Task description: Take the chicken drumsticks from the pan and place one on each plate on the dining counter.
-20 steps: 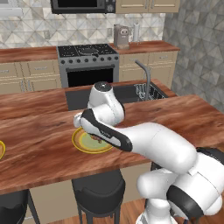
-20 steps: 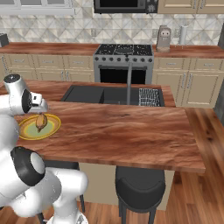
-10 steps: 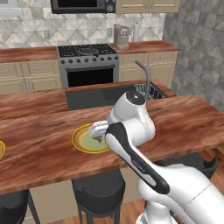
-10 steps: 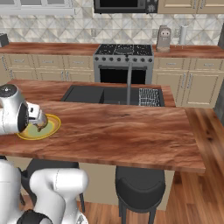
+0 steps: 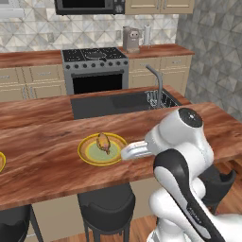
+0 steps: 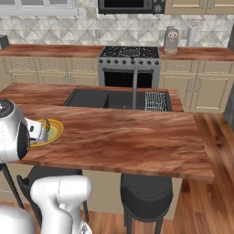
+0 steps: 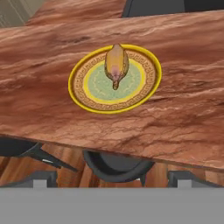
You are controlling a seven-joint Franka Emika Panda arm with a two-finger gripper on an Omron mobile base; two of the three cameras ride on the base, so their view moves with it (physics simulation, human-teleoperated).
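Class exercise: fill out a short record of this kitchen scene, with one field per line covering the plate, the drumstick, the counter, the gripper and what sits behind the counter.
plate: yellow-rimmed plate lying flat on the dining counter
drumstick: one chicken drumstick lying on that plate, toward one side of its green centre
second plate: yellow edge just visible at the left border of the left base view
gripper: open, holding nothing, off the drumstick
behind counter: dark sink with a tall faucet; stove on the far wall

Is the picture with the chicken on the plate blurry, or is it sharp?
Hand view: a bit soft, yet the plate rim pattern and the drumstick read clearly. Left base view: the drumstick is small and fuzzy. No glare on the dining counter there.
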